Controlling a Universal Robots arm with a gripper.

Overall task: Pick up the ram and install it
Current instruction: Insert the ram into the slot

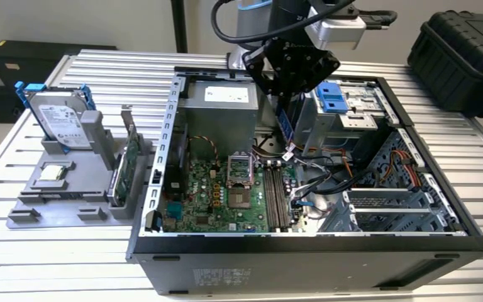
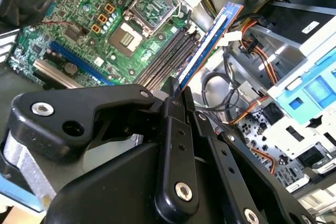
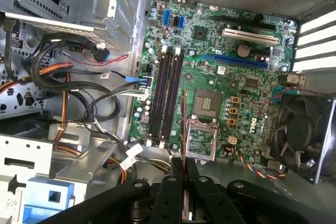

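Slatted metal tabletop point(image 1: 73, 264) carries an open computer case point(image 1: 309, 251), its motherboard point(image 1: 216, 195) lying flat on the case floor. Beside the case, toward the exterior view's left, a grey parts stand point(image 1: 57, 195) holds a hard drive point(image 1: 60, 119). Above the case's rear half hangs the gripper point(image 1: 282, 116), closed narrowly on the ram point(image 1: 285, 126), which hangs edge-down between the fingers. The decisive relation: the ram sits above the empty memory slots point(image 1: 277, 195), with its long axis running roughly parallel to them, and is not yet seated in any slot. In the second wrist view the ram point(image 2: 207, 43) extends away from the gripper point(image 2: 176, 90) as a blue strip beside the dark slots point(image 2: 168, 59), showing its length and its near-alignment with them. In the first wrist view the ram point(image 3: 184, 129) appears edge-on as a thin line just beside the slots point(image 3: 168, 95), toward the processor socket point(image 3: 205, 106), showing the sideways offset.
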